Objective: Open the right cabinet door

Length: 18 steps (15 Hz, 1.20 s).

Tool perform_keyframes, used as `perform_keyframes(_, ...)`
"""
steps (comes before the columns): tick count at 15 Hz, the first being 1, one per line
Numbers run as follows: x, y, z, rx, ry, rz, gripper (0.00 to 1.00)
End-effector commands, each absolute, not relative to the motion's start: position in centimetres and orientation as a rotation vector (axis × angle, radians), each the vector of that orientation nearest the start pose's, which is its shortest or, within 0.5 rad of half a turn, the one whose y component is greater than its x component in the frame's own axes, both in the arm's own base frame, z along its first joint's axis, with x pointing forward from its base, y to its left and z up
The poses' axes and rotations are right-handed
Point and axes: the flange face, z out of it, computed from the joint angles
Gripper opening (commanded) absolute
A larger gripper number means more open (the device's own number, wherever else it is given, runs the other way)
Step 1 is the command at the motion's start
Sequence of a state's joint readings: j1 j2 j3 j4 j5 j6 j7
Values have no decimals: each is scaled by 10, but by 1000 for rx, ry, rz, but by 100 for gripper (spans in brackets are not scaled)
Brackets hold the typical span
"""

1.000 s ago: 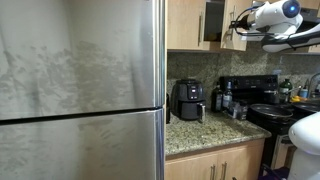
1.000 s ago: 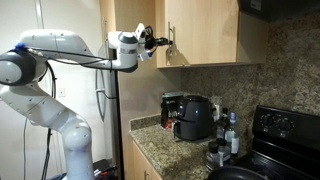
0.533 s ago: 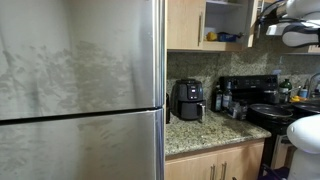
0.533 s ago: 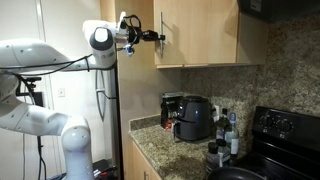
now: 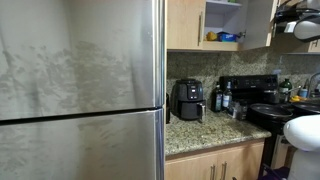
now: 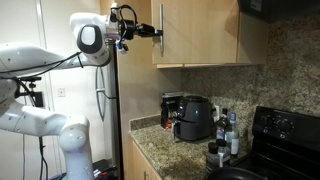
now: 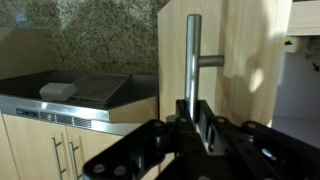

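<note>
End effector (image 7: 193, 118) clamps rt cabinet door (image 7: 255, 40) handle (image 7: 193, 50), panel behind.

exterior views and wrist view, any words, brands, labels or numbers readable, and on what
No text can be read in any view.
Black air fryer: any marking too blurred.
Small dark bottles beside it: labels too small.
Black stove's back panel: markings too small.
Big stainless-steel fridge door: bears no visible text.

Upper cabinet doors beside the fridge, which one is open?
The right cabinet door, swung outward with the gripper shut on its silver bar handle. The matching door next to the fridge lies flush shut.
</note>
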<state>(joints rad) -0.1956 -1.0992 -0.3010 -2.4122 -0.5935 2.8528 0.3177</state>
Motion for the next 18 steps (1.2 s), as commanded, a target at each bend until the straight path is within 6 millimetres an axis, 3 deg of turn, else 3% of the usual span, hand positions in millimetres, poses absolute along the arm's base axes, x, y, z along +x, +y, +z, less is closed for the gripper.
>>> perform_keyframes(1, 160, -223, 787, -2623, 766, -2394, 0)
perform_keyframes(6, 92, -337, 790, -2814, 1072, -2403, 0)
perform_keyframes(8, 76, -386, 786, -2893, 1244, -2303, 0)
perform_keyframes(12, 94, -463, 761, -2874, 1191, -1907, 0)
perform_keyframes(13, 100, -478, 758, -2833, 1153, -1860, 18)
perform_keyframes(15, 106, -503, 746, -2700, 1065, -1847, 35)
perform_keyframes(16, 103, -482, 744, -2754, 1138, -1867, 42)
perform_keyframes(17, 107, -489, 742, -2737, 1112, -1869, 26)
perform_keyframes(18, 107, -490, 741, -2737, 1113, -1867, 33)
